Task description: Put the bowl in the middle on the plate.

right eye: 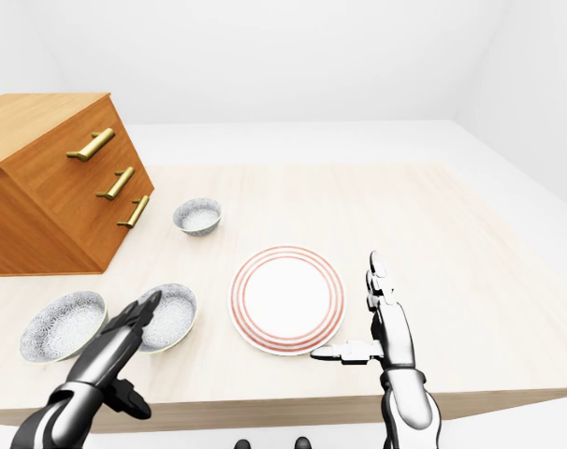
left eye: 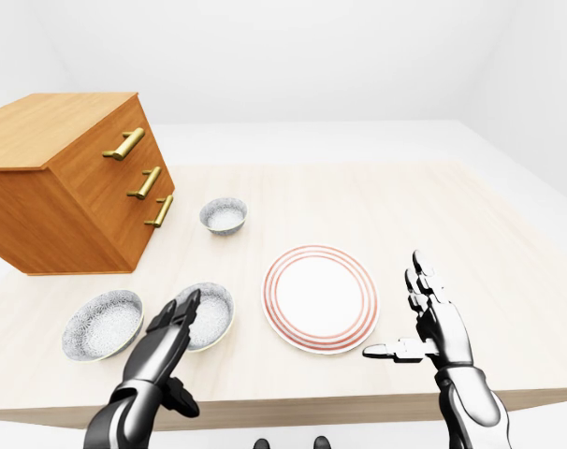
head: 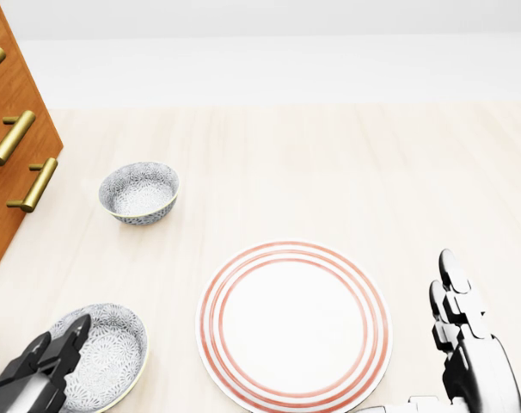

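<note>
A bare, simulated home-kitchen setting: a pale wooden counter (left eye: 433, 215) stands between plain white walls (left eye: 293, 56). A wooden drawer chest (left eye: 59, 201) with brass handles (left eye: 126, 143) sits up-left of the left fingers (left eye: 176, 316). Tableware lies beside them: a patterned bowl (left eye: 215, 320) and a red-ringed plate (left eye: 319, 297).

in head view, left hand (head: 39, 368) covers middle bowl (head: 113, 342) lower-left rim.

L hand (left eye: 167, 335) & R hand (left eye: 441, 325) both open.
</note>
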